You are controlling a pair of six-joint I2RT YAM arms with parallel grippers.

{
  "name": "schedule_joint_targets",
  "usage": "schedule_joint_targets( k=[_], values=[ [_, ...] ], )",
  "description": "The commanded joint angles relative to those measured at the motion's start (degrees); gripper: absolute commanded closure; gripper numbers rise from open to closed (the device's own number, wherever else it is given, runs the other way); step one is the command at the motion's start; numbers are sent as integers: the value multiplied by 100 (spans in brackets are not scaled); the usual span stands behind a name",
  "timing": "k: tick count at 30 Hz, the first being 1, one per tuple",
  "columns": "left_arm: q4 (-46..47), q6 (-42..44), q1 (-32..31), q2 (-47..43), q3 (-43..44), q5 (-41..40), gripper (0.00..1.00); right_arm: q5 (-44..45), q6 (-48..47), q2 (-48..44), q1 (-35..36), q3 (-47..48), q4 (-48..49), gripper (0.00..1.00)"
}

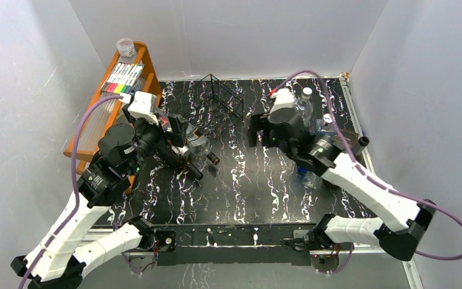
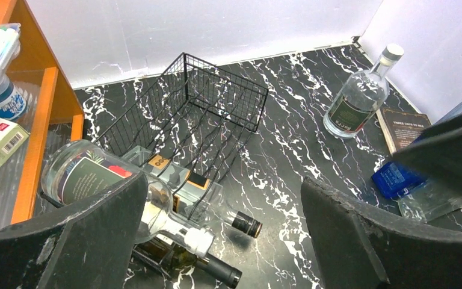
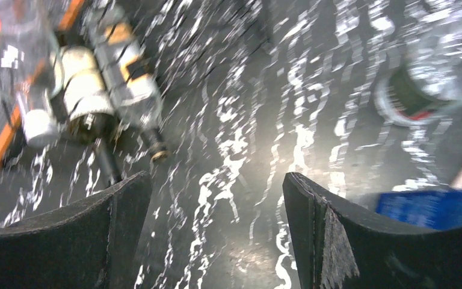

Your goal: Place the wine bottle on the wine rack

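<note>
The black wire wine rack [image 2: 207, 102] stands at the back middle of the table [image 1: 225, 96]. A clear square bottle with an orange label [image 2: 183, 183] lies among its cradle wires, black cap toward me. A round clear bottle with a dark label [image 2: 87, 174] and white cap lies to its left. Under that one lies a dark wine bottle [image 2: 183, 259], neck on the table [image 1: 189, 167]. My left gripper [image 2: 224, 183] is open and empty, just above these bottles [image 1: 179, 133]. My right gripper [image 3: 216, 180] is open and empty over bare table [image 1: 256, 129]; its view is blurred.
An orange wooden shelf unit [image 1: 90, 129] with markers and boxes stands at the far left. An upright clear bottle [image 2: 358, 99], a brown book [image 2: 404, 127] and a blue packet [image 2: 396, 177] are at the right. White walls surround the table.
</note>
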Motion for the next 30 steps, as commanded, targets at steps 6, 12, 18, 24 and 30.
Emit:
schedule_joint_targets(
  k=[6, 12, 18, 24, 30],
  values=[
    [166, -112, 31, -112, -353, 194, 2, 3061, 380, -469, -146, 1302, -2196, 9],
    [174, -160, 31, 21, -406, 271, 2, 3658, 706, -373, -537, 1636, -2934, 9],
    [213, -190, 31, 56, -527, 264, 2, 3534, 973, -729, -865, 1408, -3168, 4],
    [238, -188, 31, 185, -531, 266, 2, 3335, 1334, -752, -1009, 1055, -3469, 6],
    [284, -197, 31, 257, -575, 269, 2, 3108, 1862, -961, -1196, 493, -3587, 8]
  ],
)
